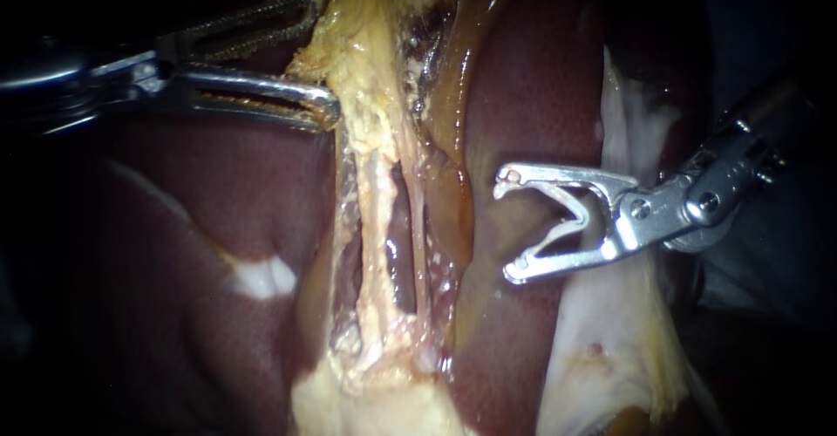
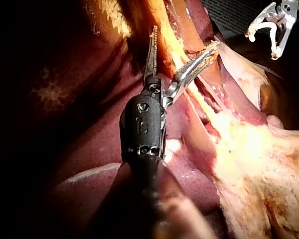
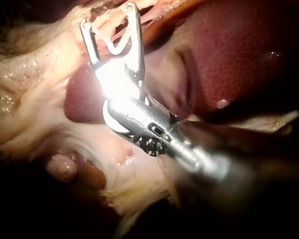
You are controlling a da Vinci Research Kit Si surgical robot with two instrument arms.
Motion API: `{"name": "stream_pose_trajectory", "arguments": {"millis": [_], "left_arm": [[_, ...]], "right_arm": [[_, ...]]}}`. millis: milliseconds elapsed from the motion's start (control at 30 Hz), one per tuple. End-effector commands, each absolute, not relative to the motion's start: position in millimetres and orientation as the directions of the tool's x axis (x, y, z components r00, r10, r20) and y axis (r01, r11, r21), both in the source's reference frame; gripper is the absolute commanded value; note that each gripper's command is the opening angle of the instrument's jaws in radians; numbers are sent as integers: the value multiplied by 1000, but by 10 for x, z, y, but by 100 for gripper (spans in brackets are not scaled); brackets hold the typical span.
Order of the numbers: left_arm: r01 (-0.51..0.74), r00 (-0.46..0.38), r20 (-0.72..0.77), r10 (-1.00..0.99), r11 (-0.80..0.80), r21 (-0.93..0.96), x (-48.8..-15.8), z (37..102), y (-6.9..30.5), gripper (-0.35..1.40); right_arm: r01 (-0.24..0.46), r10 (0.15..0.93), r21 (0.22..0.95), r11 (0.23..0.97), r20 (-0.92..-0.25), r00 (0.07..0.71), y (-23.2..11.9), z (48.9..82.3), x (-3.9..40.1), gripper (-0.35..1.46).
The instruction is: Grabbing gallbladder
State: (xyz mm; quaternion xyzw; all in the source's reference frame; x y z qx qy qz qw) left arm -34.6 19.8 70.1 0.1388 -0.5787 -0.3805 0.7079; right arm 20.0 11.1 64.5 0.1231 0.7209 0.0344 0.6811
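Both jaw pairs open, left empty, right holding a white clip; left instrument [image 1: 321,57] nearest, gallbladder [image 1: 370,61] directly ahead of tips; right instrument [image 1: 506,225] well apart.

The liver [image 1: 540,78] is dark maroon and finely speckled, with a white patch [image 1: 261,277] and a pale streak. The fat [image 1: 366,52] is cream-yellow, flecked with dark spots. The tubes [image 1: 379,218] are pale tan. A glossy strip [image 1: 453,200] is amber. The membrane [image 1: 628,122] is whitish. The left instrument [image 1: 318,59] is silver with fine cross-ridges; the right instrument [image 1: 506,227] is plain bright silver.
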Motion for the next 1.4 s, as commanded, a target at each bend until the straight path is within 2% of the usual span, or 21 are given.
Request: {"name": "stream_pose_trajectory", "arguments": {"millis": [33, 433, 600, 733, 800, 900, 1400], "left_arm": [[379, 39, 712, -701, 669, 639, -346, 703, 200, 81], [386, 27, 685, -728, 640, 665, -351, 714, 204, 67], [389, 28, 666, -745, 622, 679, -349, 718, 206, 51], [391, 34, 655, -755, 614, 686, -345, 718, 206, 30], [393, 38, 645, -763, 605, 693, -342, 718, 205, 12], [400, 53, 616, -786, 582, 708, -337, 717, 204, -35], [401, 91, 567, -819, 551, 732, -333, 710, 199, -35]], "right_arm": [[131, 224, 217, 967, -974, -42, 111, 645, 200, 59], [131, 224, 217, 967, -974, -42, 110, 645, 200, 59], [131, 224, 217, 967, -974, -42, 110, 645, 200, 59], [131, 224, 217, 967, -974, -42, 110, 645, 200, 59], [131, 224, 217, 967, -974, -42, 110, 645, 200, 59], [131, 224, 217, 967, -974, -42, 110, 645, 200, 59], [131, 224, 217, 967, -974, -42, 110, 645, 200, 59]]}}
